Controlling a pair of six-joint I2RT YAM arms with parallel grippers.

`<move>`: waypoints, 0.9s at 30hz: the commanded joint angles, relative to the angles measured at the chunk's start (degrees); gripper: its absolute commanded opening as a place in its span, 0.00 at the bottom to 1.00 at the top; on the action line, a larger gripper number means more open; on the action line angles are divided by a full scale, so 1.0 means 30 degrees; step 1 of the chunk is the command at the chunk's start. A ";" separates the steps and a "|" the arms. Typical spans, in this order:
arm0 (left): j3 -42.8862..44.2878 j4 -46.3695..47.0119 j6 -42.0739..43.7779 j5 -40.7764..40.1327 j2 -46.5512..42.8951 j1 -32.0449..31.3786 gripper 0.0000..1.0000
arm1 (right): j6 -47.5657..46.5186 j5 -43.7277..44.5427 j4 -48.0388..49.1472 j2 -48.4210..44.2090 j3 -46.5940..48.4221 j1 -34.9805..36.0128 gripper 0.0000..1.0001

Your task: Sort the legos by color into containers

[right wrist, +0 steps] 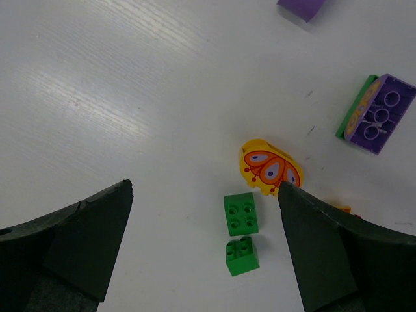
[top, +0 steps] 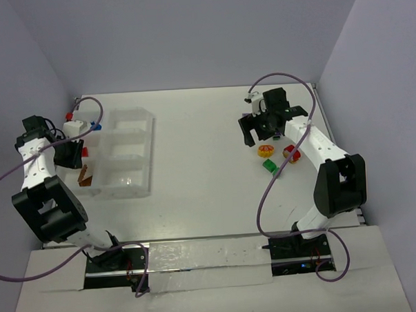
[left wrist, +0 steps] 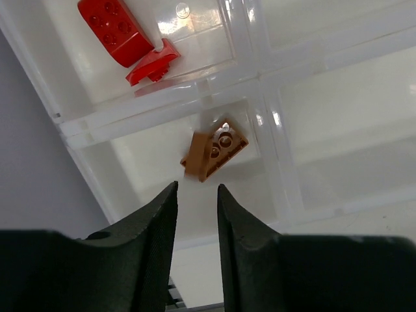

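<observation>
desk (top: 194,163): carries the clear divided tray (top: 151,151) at left. left tool (left wrist: 196,188): above the tray, jaws slightly apart, empty. right tool (right wrist: 205,188): jaws wide apart, empty. two red pieces (left wrist: 114,29) share one compartment; two brown-orange pieces are in the next. two green bricks (right wrist: 240,214), a yellow butterfly piece (right wrist: 270,169) and a purple brick (right wrist: 380,114) lie on the desk.

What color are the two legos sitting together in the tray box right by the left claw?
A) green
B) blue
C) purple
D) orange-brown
D: the two orange-brown legos are together in one compartment of the tray, just ahead of the left claw, next to the compartment holding two red legos.
</observation>
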 commanded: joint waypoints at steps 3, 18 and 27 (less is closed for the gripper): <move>0.0115 0.0458 -0.0320 0.0250 0.0638 -0.0075 0.49 | -0.0080 0.1107 -0.0650 -0.0226 0.0023 -0.0634 1.00; 0.4420 0.1724 -0.3641 0.2478 -0.1189 -0.4680 0.60 | -0.1906 0.3488 -0.2286 -0.1149 -0.1309 -0.4553 0.98; 0.5291 0.2625 -0.5447 0.2513 -0.0756 -0.7472 0.60 | -0.4224 0.4636 -0.2989 0.1990 0.0304 -0.5324 0.89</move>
